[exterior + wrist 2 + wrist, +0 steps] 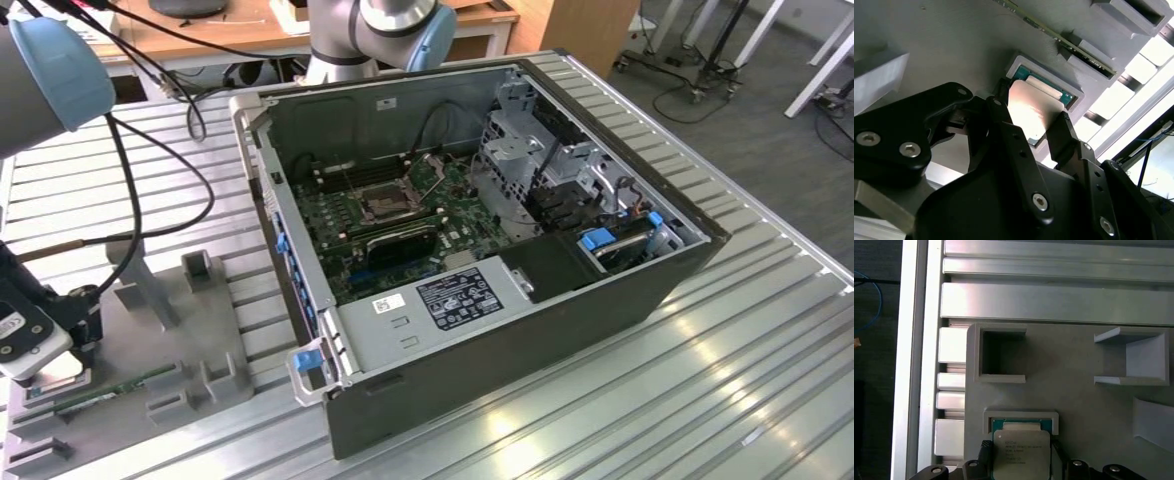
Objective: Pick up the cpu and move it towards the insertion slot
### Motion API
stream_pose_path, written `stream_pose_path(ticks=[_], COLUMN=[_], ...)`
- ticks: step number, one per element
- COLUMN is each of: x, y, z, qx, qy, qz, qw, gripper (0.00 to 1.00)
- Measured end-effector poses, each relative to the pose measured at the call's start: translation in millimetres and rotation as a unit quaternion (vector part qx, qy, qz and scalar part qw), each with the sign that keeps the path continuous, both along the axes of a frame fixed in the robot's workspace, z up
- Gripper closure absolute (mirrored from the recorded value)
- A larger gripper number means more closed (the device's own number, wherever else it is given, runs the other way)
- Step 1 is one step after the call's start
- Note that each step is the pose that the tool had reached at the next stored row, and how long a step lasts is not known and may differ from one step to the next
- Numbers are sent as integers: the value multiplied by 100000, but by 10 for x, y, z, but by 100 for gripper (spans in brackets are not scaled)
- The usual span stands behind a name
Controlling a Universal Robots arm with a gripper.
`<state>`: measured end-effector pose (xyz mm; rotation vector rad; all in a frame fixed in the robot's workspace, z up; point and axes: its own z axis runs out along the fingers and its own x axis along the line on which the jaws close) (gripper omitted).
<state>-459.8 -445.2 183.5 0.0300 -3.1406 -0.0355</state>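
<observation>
The cpu (pixel 1029 112) is a silvery square chip with a green edge, lying in a square recess of the grey tray (pixel 1069 390). My gripper (pixel 1031 117) is down over it, and its black fingers (pixel 1064 135) press against two opposite edges of the chip. The first wrist view shows the cpu (pixel 1020 452) between the gripper (pixel 1020 456) fingertips. In the exterior view the gripper (pixel 54 372) is at the far left over the tray (pixel 200 330). The insertion slot (pixel 383 205), a silver-framed socket with a dark centre, sits on the green motherboard (pixel 441 235) inside the open case.
A long green memory stick (pixel 127 385) lies in the tray beside the gripper, also seen in the second wrist view (pixel 1064 42). Raised grey tray blocks (pixel 198 268) stand between the gripper and the open computer case (pixel 534 330). Black cables (pixel 134 190) hang along the arm.
</observation>
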Motion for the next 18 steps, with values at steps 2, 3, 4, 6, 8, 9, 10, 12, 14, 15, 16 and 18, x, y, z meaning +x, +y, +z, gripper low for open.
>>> stream_pose_path(ticks=[2, 3, 4, 6, 8, 9, 10, 12, 14, 15, 16, 18], x=[0, 0, 0, 0, 0, 0, 0, 0, 0, 1, 1, 0], y=[0, 0, 0, 0, 0, 0, 0, 0, 0, 0, 0, 0], z=[16, 26, 35, 58, 83, 98, 110, 134, 156, 158, 158, 158], qx=[-1, -3, 0, 0, 0, -1, -2, -3, -3, 4, 7, 8], qy=[1, 4, 0, 1, -2, -1, 1, 2, 1, -8, -12, -12], qz=[0, -1, -1, -2, 1, -1, 0, 0, -1, -1, 0, 0], qw=[100000, 100000, 100000, 100000, 100000, 100000, 100000, 100000, 100000, 100000, 100000, 100000], gripper=[45, 45, 45, 45, 45, 45, 45, 45, 45, 45, 45, 45])
